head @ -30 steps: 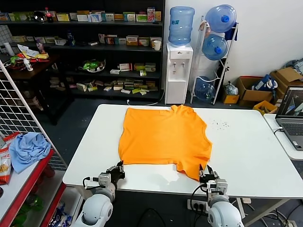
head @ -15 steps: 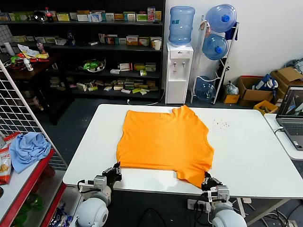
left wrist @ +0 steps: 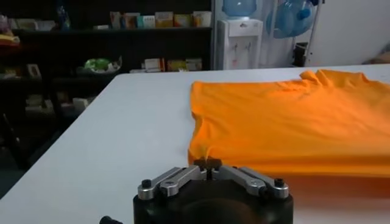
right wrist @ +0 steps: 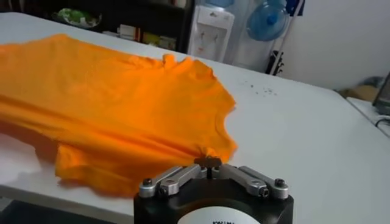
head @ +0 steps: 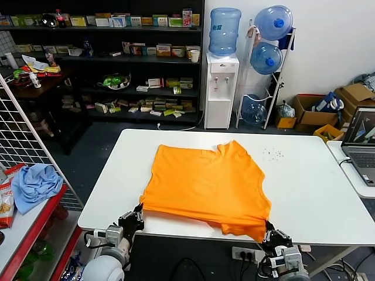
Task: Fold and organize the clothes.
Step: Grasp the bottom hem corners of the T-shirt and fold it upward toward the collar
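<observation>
Orange T-shirt (head: 205, 184) partly lifted off white table (head: 304, 187), near corners pinched in closed left claw (head: 139, 212) and right claw (head: 268, 230)

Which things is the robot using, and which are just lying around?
In use:
orange T-shirt
left gripper, pinching its near left corner
right gripper, pinching its near right corner
white table

Lying about:
blue cloth
laptop
water dispenser

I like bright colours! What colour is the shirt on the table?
Bright orange all over. The shirt shows best in the head view.
</observation>
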Controlling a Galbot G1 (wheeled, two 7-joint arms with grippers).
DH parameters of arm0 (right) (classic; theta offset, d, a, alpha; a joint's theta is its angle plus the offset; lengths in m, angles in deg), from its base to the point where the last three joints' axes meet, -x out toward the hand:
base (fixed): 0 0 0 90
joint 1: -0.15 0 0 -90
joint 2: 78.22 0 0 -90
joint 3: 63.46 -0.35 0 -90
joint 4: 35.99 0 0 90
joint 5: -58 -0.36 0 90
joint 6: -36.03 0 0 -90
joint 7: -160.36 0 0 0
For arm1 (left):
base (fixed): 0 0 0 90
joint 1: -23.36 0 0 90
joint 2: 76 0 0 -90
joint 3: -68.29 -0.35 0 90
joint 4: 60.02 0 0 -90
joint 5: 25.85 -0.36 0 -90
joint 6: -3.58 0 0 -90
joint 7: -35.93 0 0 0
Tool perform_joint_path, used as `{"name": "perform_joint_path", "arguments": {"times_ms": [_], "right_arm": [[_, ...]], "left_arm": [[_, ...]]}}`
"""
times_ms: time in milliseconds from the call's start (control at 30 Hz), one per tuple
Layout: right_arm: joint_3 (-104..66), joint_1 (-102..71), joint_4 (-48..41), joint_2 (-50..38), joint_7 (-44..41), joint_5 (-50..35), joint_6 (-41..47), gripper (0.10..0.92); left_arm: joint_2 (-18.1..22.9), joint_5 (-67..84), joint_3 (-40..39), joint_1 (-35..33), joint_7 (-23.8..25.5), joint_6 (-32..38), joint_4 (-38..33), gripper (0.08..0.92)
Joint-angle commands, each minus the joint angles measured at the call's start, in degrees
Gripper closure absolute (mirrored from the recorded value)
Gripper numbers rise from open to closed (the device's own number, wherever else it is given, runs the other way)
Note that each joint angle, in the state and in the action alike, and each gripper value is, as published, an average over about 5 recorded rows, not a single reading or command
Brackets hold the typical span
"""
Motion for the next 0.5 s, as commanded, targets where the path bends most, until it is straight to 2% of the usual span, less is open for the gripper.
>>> {"name": "perform_joint_path", "arguments": {"times_ms": [33, 500], "right_arm": [[-0.8, 3.1, -1.8, -1.9, -1.2, 1.0, -5.0, 0.901], [3.9, 24.8, -20.8, -2.5, -4.3, -1.3, -12.4, 0.901]], "left_arm": [[1.0, -3.4, -0.9, 3.5, 0.8, 4.2, 2.2, 0.902], [2.4, -4.9, -4.4, 16.4, 1.5, 6.5, 17.2, 0.902]]}}
